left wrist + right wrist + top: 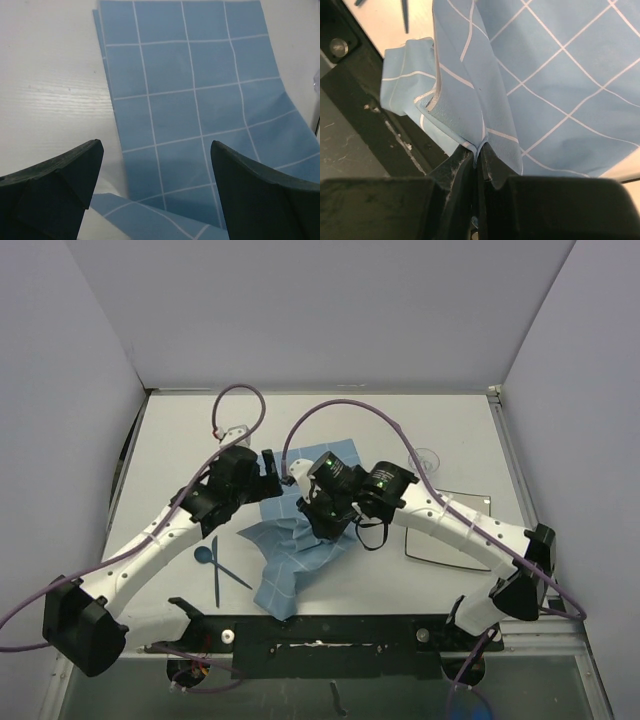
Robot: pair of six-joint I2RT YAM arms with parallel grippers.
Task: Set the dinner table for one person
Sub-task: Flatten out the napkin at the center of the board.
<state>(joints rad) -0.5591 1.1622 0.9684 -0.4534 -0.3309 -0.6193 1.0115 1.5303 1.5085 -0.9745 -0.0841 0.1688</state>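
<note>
Findings: the table [400,430] is white and fills the middle of the top view, with a black rail [330,625] along its lower edge. The mat [300,560], blue with a white grid, lies rumpled at centre frame. Its upper part is flat and its lower part is folded on itself.

The right pincer [477,152] is clamped tight on a fold at the mat's edge, raising it into a ridge. The left pincer [155,150] stands wide and holds nothing, poised over the flat part of the mat.

A spoon [203,554] and a second blue utensil [217,578] lie at lower left, just beside the mat.

Assessment: the step in hand is spreading the mat, and the place setting proper is not yet begun. The next move likely calls for the left pincer to grip or pin an edge opposite the right grip, so the fold can be drawn out flat.
</note>
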